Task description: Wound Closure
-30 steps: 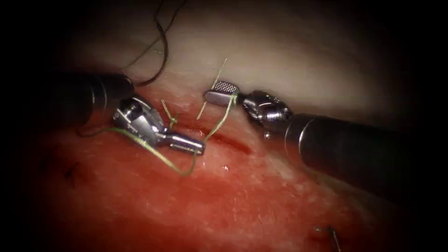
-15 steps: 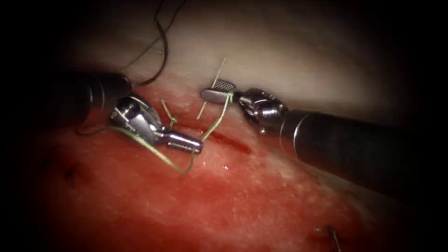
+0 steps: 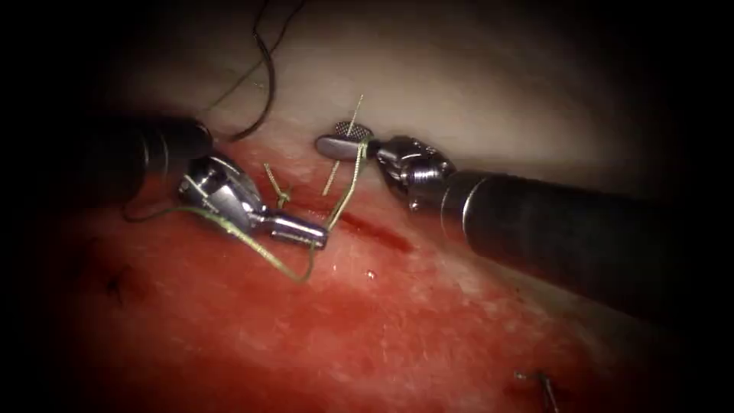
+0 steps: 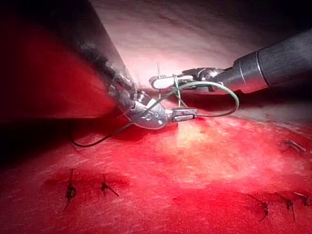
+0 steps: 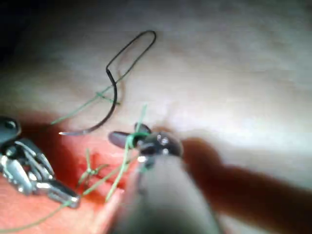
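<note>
Your right tool [image 3: 342,139] has its jaws slightly parted, with the green thread [image 3: 345,195] looped around them near the hinge; they grip nothing that you can see. Your left tool [image 3: 306,232] has its jaws closed on the thread just left of the cut [image 3: 375,231], and the strand runs from there up to the right tool's loop. The right shaft comes in low from the right; the left shaft lies across the tissue [image 3: 382,321] from the left. The needle [image 5: 105,114] lies free on the pale tissue above the left tool, held by neither tool and not in the tissue. A finished knot [image 3: 281,197] sits between the two tools.
</note>
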Motion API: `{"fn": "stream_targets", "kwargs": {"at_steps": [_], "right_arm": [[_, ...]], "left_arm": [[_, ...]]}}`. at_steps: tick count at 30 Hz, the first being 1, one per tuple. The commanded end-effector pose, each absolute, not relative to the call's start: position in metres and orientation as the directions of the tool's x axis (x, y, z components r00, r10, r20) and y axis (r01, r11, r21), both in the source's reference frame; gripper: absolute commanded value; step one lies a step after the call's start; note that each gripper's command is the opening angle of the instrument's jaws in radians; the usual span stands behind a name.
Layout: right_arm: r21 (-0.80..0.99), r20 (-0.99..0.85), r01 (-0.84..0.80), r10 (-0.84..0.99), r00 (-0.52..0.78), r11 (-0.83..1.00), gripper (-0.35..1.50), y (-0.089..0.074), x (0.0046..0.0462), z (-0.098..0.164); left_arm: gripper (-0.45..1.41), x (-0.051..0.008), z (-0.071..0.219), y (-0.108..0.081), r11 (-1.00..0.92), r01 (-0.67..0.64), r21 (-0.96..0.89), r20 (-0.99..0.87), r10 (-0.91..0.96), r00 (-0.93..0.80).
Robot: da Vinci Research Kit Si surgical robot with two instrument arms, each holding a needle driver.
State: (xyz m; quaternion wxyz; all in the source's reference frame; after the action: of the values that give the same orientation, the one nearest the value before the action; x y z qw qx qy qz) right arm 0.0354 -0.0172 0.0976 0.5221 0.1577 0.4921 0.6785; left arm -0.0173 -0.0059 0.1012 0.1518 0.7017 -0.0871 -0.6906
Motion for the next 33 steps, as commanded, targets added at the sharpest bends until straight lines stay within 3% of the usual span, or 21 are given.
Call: {"fn": "stream_targets", "kwargs": {"at_steps": [1,2,3,10,33], "right_arm": [[0.838,-0.294,-0.545,0.865,-0.406,0.029,0.14,-0.017,0.0364,0.098],[0.843,-0.291,-0.537,0.868,-0.402,0.034,-0.32,-0.017,0.0365,0.098],[0.848,-0.288,-0.529,0.872,-0.397,0.039,-0.35,-0.017,0.0365,0.098],[0.809,-0.397,-0.562,0.863,-0.312,0.169,-0.35,-0.019,0.037,0.096],[0.767,-0.496,-0.581,0.826,-0.267,0.273,-0.35,-0.027,0.0377,0.09]], "left_arm": [[-0.45,-0.0177,0.102,-0.006,-0.938,0.087,0.334,-0.942,-0.333,0.031],[-0.45,-0.0176,0.102,-0.006,-0.938,0.087,0.334,-0.942,-0.333,0.029],[-0.45,-0.0175,0.102,-0.006,-0.938,0.087,0.334,-0.942,-0.333,0.03],[-0.45,-0.0155,0.102,-0.004,-0.952,0.071,0.299,-0.954,-0.3,-0.008],[-0.45,-0.0119,0.111,0.015,-0.984,-0.109,0.139,-0.963,-0.108,-0.248]]}}
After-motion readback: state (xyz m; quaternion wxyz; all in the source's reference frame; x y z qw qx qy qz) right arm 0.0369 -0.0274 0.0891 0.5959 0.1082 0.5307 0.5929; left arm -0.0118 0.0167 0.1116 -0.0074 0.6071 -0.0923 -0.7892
